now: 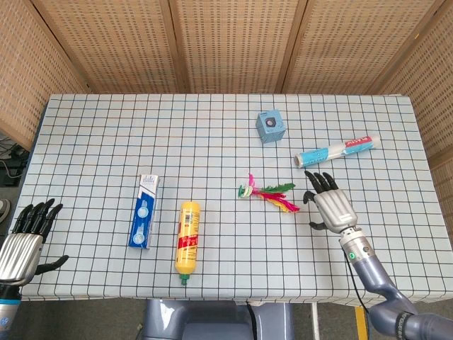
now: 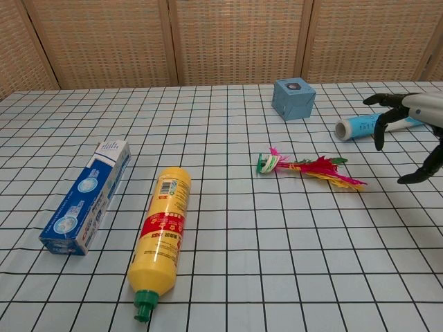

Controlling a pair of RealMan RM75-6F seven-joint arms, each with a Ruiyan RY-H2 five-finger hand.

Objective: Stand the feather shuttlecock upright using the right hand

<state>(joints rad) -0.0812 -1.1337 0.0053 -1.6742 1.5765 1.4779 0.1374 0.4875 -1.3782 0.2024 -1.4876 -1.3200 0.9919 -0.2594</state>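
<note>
Pink, red and green shuttlecock (image 1: 267,194), yellow bottle (image 1: 187,236), blue box (image 1: 270,127), black-gridded white tablecloth (image 1: 106,149)

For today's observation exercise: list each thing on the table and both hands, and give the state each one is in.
feather shuttlecock: lying on its side, untouched
right hand: open, beside the feathers, holding nothing
left hand: open, at the table's edge
yellow bottle: lying down, green cap on
toothpaste box: lying flat
blue cube box: standing
rolled tube: lying down

right hand (image 2: 408,131): fingers spread, empty, near feather tips | feather shuttlecock (image 2: 308,166): lying flat on desk (image 2: 228,277) | yellow bottle (image 2: 161,232): on its side
</note>
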